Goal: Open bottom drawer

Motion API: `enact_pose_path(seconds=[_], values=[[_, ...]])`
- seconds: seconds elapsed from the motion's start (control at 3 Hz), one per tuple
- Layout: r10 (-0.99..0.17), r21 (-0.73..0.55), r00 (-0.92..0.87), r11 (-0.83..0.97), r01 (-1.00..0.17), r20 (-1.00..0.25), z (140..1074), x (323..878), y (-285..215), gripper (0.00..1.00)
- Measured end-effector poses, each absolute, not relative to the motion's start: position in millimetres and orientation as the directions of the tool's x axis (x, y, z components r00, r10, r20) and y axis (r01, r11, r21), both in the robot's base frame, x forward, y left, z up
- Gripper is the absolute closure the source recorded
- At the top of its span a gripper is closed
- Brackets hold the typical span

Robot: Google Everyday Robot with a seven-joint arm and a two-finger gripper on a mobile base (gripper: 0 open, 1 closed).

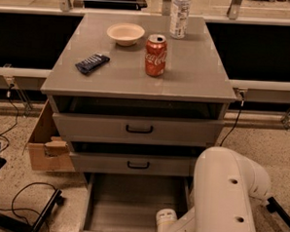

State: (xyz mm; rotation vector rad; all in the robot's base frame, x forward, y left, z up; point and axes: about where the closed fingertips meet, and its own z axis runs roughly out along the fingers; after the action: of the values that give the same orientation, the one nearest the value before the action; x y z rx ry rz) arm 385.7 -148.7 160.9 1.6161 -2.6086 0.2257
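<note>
The bottom drawer [130, 202] sits at the foot of the grey cabinet [196, 76] and is pulled well out toward the camera. Its plain grey tray lies open to view, with low side walls running down to the lower edge of the picture. Its front panel lies right at that edge and can hardly be made out.

Just to the right of the tray, the robot's white arm [228, 200] bends down, and its round wrist link [166, 219] hangs over the tray's right front corner. The gripper lies beyond the lower edge of the view, past that wrist, so its state cannot be told.

Directly above the open tray is the middle drawer [98, 162], with a small black loop handle. Above that is the top drawer [91, 127], taller and wider, with a dark gap over its front.

On the cabinet top stand a red cola can [155, 55], a pale bowl [125, 33], a dark snack packet [92, 63] and a clear bottle [180, 10] at the back. A cardboard box [45, 144] leans against the cabinet's left side, and black cables [19, 192] trail over the speckled floor.
</note>
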Motion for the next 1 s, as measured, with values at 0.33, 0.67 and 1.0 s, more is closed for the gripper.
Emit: enact_pose_path(seconds=[0.33, 0.67, 1.0], values=[[-0.891, -0.087, -0.444, 0.437, -0.895, 0.096, 177, 384, -154, 0.0], [-0.907, -0.058, -0.417, 0.414, -0.908, 0.059, 225, 380, -181, 0.0], [-0.91, -0.027, -0.415, 0.415, -0.909, -0.019, 303, 354, -221, 0.0]])
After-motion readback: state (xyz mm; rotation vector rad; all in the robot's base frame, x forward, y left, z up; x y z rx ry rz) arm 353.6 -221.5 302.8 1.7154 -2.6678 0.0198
